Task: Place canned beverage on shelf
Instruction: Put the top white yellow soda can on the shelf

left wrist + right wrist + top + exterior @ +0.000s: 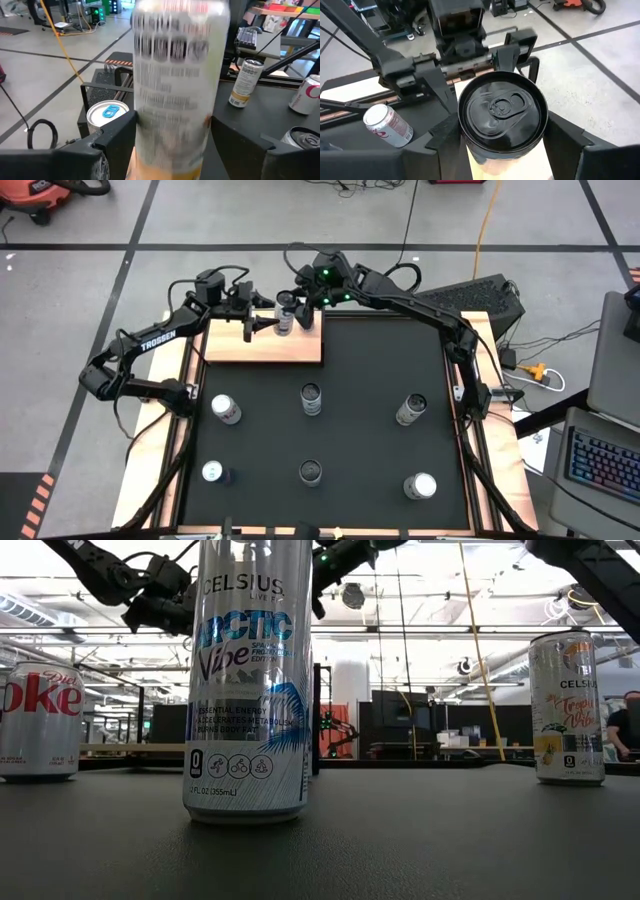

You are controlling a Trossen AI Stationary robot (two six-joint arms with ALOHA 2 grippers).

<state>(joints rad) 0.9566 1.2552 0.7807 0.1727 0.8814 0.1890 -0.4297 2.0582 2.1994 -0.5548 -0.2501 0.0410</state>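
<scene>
- Task looked most of the way through: a canned beverage (285,315) was over the far right part of the shelf (262,345), w/ both arms meeting at it; whether its base was already down on the wood I couldn't tell
- Left to do, as I judged it: set the can upright on the board if not there yet, let go, back both arms off
- Left tool (252,326) reached in from the shelf's left side; its wrist view showed a tall can (177,85) filling the gap btwn its two dark fingers (117,135), so it read as clenched on the can, jaws partly closed round the body
- Right tool (297,302) came in from the far side, above the same can; its wrist view looked straight down on the dark can top w/ pull tab (502,112), fingers (445,132) flanking both sides – close against it, prob. gripping too, but actual contact not certain
- Other cans were untouched on the black mat (350,430) of the counter: a Diet Coke (38,720), a Celsius Arctic Vibe (250,680) up close to the low cam, another Celsius can (567,708) to the right
- High view showed six cans standing on the mat in two rows, well apart from the shelf
</scene>
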